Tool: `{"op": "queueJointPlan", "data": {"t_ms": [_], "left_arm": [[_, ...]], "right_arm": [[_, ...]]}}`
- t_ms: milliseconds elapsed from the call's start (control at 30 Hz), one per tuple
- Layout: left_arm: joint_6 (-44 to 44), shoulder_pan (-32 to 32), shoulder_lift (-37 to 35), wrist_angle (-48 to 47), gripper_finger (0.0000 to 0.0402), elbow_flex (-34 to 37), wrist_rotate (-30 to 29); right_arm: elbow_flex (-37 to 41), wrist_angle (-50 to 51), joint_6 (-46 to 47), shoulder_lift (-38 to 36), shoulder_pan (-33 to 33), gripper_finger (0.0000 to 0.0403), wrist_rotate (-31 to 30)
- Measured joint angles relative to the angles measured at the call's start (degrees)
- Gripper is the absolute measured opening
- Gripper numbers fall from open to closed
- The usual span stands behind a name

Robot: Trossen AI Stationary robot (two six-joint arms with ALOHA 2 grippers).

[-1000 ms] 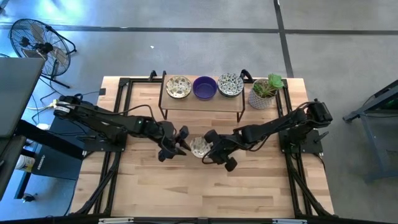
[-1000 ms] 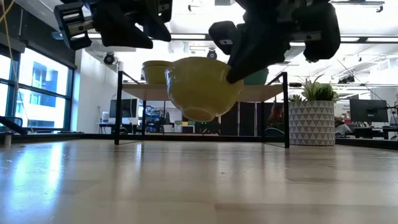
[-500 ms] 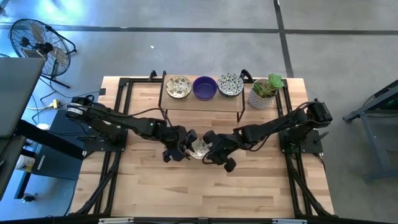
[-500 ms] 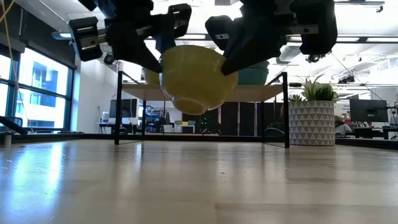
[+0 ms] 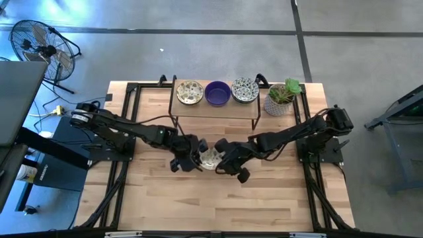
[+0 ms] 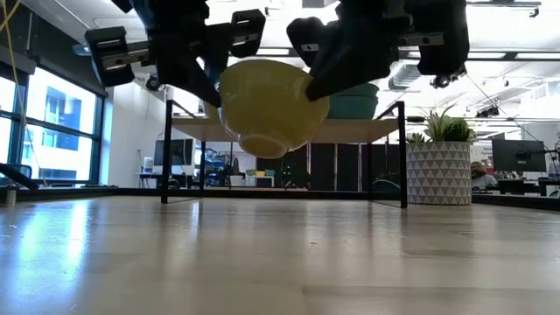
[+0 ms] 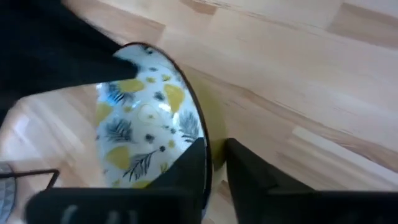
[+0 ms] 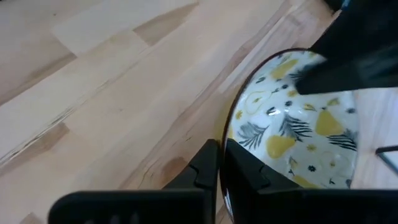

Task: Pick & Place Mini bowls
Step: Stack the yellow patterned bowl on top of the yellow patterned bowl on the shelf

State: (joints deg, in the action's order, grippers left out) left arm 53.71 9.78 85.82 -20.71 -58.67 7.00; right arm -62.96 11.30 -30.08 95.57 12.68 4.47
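Both pincers meet on one mini bowl: my right pincer (image 5: 228,163) is clenched on the rim of the yellow-patterned bowl (image 5: 211,157), one finger inside and one outside the wall, as my right wrist view shows. My left pincer (image 5: 192,156) sits on the opposite rim, its fingers (image 7: 186,168) likewise straddling the wall; it has not fully clamped yet, the gap is still slightly open and closing around the rim.

From table height, the bowl (image 6: 265,105) hangs clear above the desk (image 6: 280,254), carried between the two pincers. I judge this to be a handover in mid-air: gripping opposite sides keeps each pincer out of the other's way and keeps the bowl level while the weight passes across.

Beyond my pincers, on the far side, a raised shelf (image 5: 215,109) carries three more bowls in a row: a cream patterned one (image 5: 189,92), a purple one (image 5: 217,92) and a dark-speckled one (image 5: 244,90). Just beside the shelf, on my right arm's side, stands a potted plant (image 5: 281,96), which is not part of the job.
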Motion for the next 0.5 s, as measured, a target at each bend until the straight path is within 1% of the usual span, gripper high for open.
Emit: {"op": "queueJointPlan", "data": {"t_ms": [100, 167, 500], "left_arm": [[1.26, 0.02, 0.12, -0.92, 0.0022, 0.04, 0.38], [1.75, 0.02, 0.17, -1.02, 0.0011, 0.07, 0.68], [1.97, 0.02, 0.17, -2.03, 0.0006, 0.09, 0.05]], "right_arm": [[-0.12, -1.00, -0.46, 0.00, 0.08, 0.0010, 0.04], [-0.15, -1.44, -0.49, -0.04, 0.09, 0.0010, 0.19], [-0.13, -2.60, 0.63, -0.07, 0.11, 0.0035, -0.53]]}}
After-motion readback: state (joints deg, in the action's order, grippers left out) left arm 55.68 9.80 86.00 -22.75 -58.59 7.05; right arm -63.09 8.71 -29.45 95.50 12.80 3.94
